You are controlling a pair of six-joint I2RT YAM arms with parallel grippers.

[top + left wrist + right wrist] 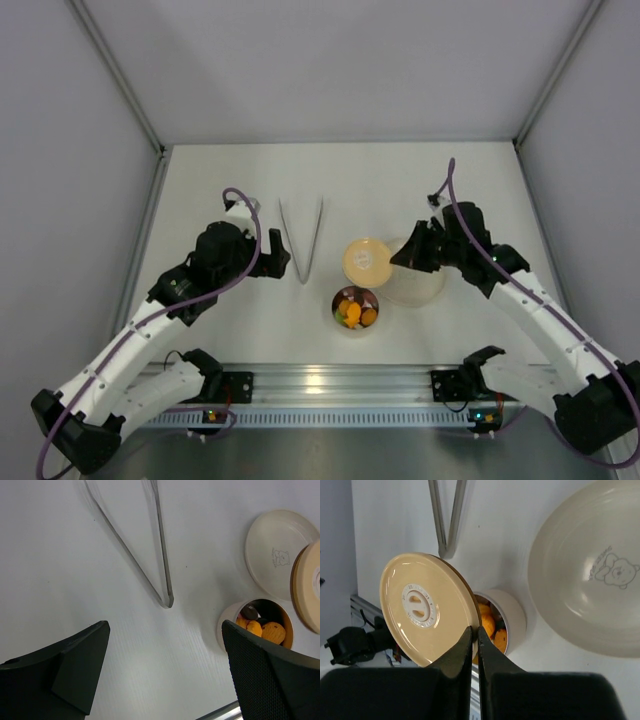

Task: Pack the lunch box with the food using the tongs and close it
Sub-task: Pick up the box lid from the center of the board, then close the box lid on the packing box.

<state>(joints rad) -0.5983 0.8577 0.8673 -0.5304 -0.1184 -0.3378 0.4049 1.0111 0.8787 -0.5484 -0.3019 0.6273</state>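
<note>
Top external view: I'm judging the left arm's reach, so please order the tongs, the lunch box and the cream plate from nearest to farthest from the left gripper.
1. The tongs, lying just to the right of the left gripper.
2. The lunch box, further right and closer to the arm bases.
3. The plate, farthest, over on the right side.

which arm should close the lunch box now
Right. The right fingers are shut on the lid edge, holding it tilted close by the filled lunch box. The left fingers are open and empty near the tongs.
</note>
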